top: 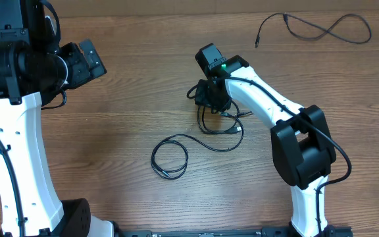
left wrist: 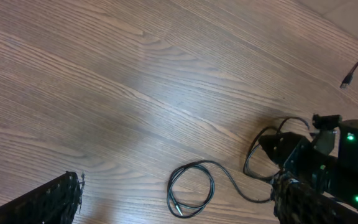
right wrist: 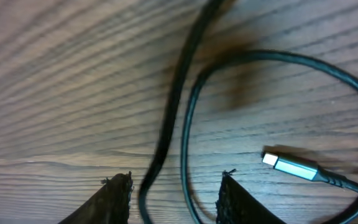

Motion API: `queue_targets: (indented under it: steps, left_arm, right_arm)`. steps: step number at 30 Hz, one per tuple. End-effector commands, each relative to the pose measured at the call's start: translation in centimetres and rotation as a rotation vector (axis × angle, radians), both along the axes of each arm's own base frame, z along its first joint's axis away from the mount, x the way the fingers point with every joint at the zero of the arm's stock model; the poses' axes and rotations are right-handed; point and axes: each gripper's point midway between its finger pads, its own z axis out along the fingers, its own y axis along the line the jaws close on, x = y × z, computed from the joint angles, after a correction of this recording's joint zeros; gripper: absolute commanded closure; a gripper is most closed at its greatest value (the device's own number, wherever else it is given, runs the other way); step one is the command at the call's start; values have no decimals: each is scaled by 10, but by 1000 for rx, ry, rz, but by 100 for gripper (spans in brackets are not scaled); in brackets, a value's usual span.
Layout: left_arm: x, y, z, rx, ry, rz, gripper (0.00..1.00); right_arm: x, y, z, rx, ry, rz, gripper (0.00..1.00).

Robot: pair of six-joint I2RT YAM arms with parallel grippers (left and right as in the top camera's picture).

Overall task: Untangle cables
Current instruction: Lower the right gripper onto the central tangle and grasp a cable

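Observation:
A small tangle of thin black cables (top: 222, 122) lies mid-table, and one strand runs out to a loose coil (top: 170, 158) at the front. My right gripper (top: 212, 99) is down at the tangle's back edge. In the right wrist view it (right wrist: 176, 193) is open, with two black strands (right wrist: 188, 124) running between its fingers and a silver-tipped plug (right wrist: 291, 167) lying to the right. A separate cable (top: 321, 29) lies at the far right. My left gripper (top: 87, 59) is raised at the far left, open and empty (left wrist: 176, 182). The coil (left wrist: 191, 190) shows below it.
The right arm's white links and black base joint (top: 301, 151) stand right of the tangle. The left arm's white column (top: 18, 164) fills the left edge. Bare wooden tabletop (top: 110, 118) lies between the arms.

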Motion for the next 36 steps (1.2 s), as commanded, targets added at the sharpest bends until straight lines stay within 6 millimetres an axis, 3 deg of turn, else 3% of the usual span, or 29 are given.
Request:
queue_targets:
  steps: [1, 5, 11, 18, 23, 36]
  left_arm:
    - [-1, -4, 4, 4, -15, -28, 0]
    - [-1, -4, 4, 4, -15, -28, 0]
    - [-1, -4, 4, 4, -15, -28, 0]
    - [-1, -4, 4, 4, -15, -28, 1]
    - [-1, -4, 4, 3, -15, -28, 0]
    - [-1, -5, 4, -3, -16, -32, 0]
  right_arm:
    - [4, 7, -1, 35, -8, -5, 64]
    - [11, 18, 3, 91, -38, 4, 73]
    - [10, 18, 3, 92, -32, 5, 71]
    - [10, 4, -1, 13, -38, -13, 69]
    - [10, 4, -1, 14, -39, -13, 75]
    - [5, 3, -11, 10, -26, -9, 76]
